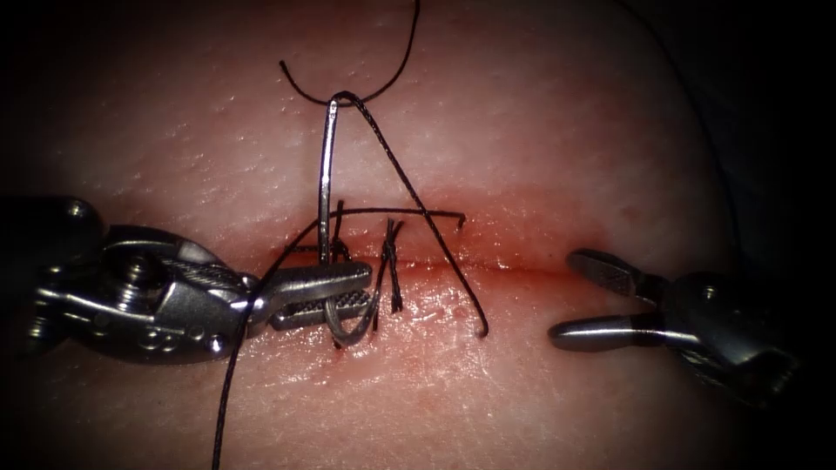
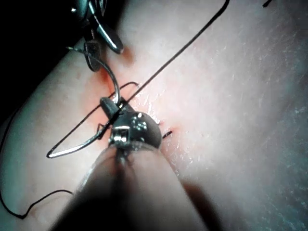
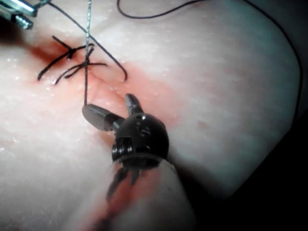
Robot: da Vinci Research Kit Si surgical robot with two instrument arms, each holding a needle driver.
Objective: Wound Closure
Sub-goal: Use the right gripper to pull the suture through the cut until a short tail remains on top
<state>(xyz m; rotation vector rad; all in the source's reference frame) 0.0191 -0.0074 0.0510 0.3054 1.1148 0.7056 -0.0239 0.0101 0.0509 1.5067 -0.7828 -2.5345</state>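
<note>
Steel jaws of the left tool (image 1: 335, 294) were clamped on the curved needle (image 1: 326, 187) around its middle, just left of the knotted stitch (image 1: 392, 261) on the cut (image 1: 522, 268). Its swaged end, trailing thread (image 1: 418, 204), stood clear above the tissue (image 1: 540, 130). The right tool (image 1: 592, 296) hung agape, holding nothing; a firm, square grip on the needle seemed wise.

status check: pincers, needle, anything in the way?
Left pincer shut on needle around its middle. Right pincer open, empty, right of knot. Thread crosses the cut.
</note>
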